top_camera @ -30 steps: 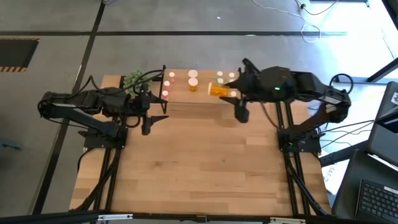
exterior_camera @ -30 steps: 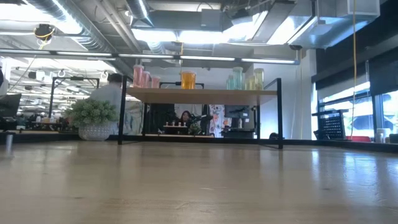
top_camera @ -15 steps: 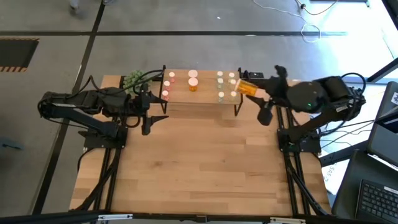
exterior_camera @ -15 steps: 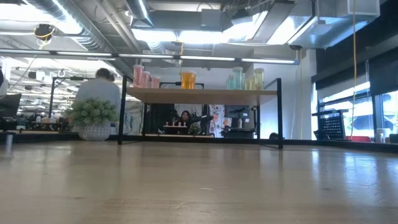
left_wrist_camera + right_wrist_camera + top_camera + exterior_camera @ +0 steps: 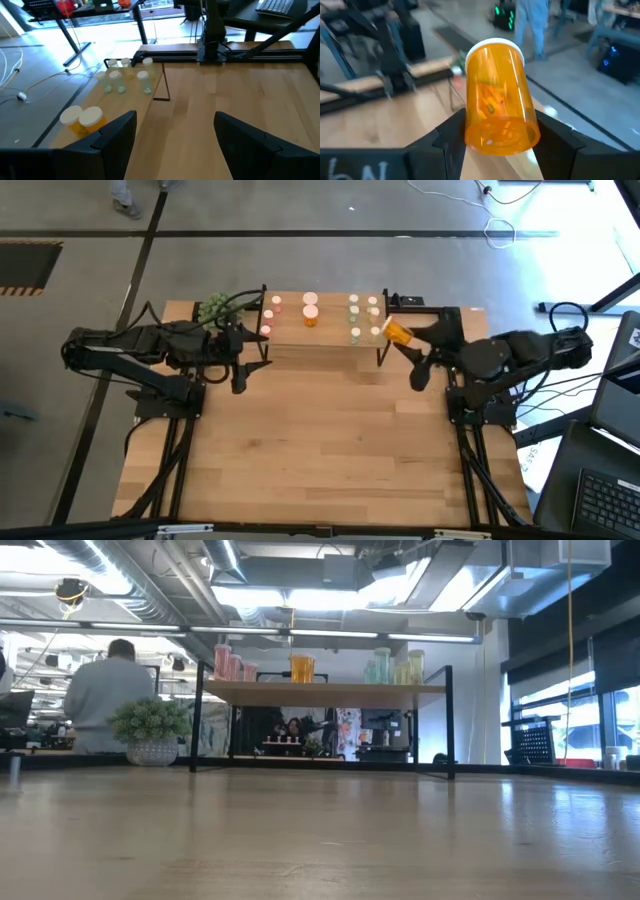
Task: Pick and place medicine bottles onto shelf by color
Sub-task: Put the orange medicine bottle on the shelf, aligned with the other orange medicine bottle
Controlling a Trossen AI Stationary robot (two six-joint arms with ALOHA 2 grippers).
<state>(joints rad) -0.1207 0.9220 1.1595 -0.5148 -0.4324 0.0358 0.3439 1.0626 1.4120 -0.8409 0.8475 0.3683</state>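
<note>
The shelf [image 5: 320, 330] stands at the far edge on black legs. On it, pale-capped medicine bottles stand in groups: pink [image 5: 232, 663] at the left, orange [image 5: 302, 667] in the middle, pale green [image 5: 395, 667] at the right. My right gripper [image 5: 402, 338] hovers just off the shelf's right end, shut on a bigger orange bottle [image 5: 499, 95]. My left gripper [image 5: 245, 362] waits open by the shelf's left end with nothing between its fingers [image 5: 116, 136]. My right gripper pinches the orange bottle's body near its bottom end [image 5: 470, 131] between its two fingers [image 5: 555, 137], one on each side. The bottle lies along the fingers, its white cap [image 5: 495, 46] pointing away from the wrist. It is held clear of shelf and table, tilted.
A green potted plant [image 5: 212, 307] sits at the shelf's left end, close behind my left arm. The wooden tabletop [image 5: 320, 450] stretches bare between the arms toward the near edge. A person [image 5: 105, 690] walks in the room beyond the table.
My right gripper has drawn back from above the shelf's right half toward the table's right edge and come down a little, rolling its wrist. The orange bottle stays in its hold and now hangs just off the shelf's right end.
</note>
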